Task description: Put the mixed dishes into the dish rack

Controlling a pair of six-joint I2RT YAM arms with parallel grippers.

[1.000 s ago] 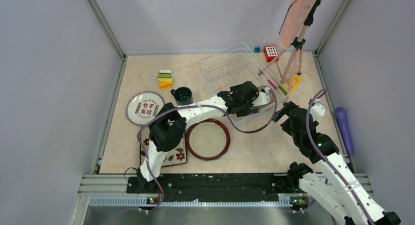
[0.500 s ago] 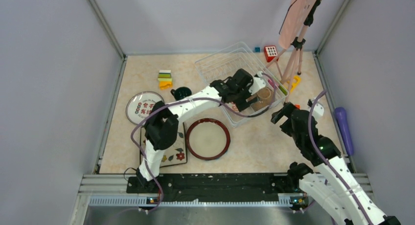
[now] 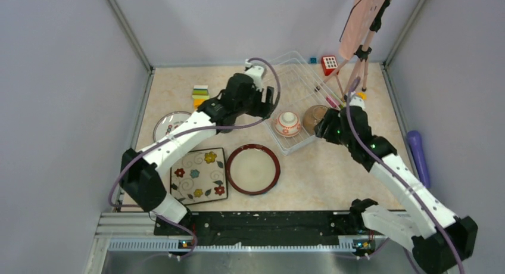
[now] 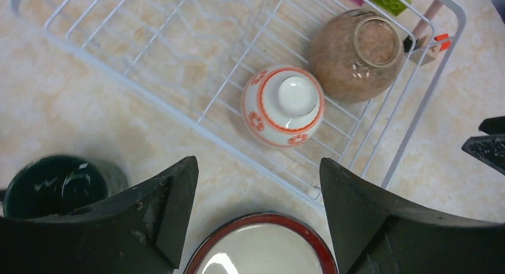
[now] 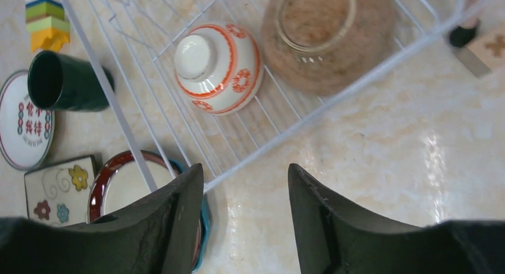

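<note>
The white wire dish rack [image 3: 268, 64] holds an upturned white bowl with orange marks [image 3: 287, 124] and a brown bowl [image 3: 314, 116] at its near end. My left gripper [image 3: 265, 100] is open and empty, above the rack's left edge; its wrist view [image 4: 257, 164] shows both bowls, the teal mug [image 4: 56, 181] and the red-rimmed cream plate [image 4: 262, 250]. My right gripper [image 3: 322, 130] is open and empty beside the brown bowl [image 5: 324, 36], outside the rack's rim [image 5: 369, 77]. The red-rimmed plate [image 3: 253, 169], square floral plate [image 3: 199, 175] and white red-marked plate [image 3: 168, 124] lie on the table. A blue edge [image 5: 204, 214] shows under the red-rimmed plate.
A stack of coloured blocks [image 3: 200, 96] sits far left of the rack. A red toy cube [image 3: 329, 63] and a tripod [image 3: 360, 53] with a pink board stand at the back right. Toy bricks [image 3: 337, 104] lie by the rack's right side. A purple object [image 3: 419, 158] lies against the right wall.
My left gripper has left the rack and drawn up and to the left, leaving the orange-marked bowl in it. My right gripper has reached forward to the rack's near right corner.
</note>
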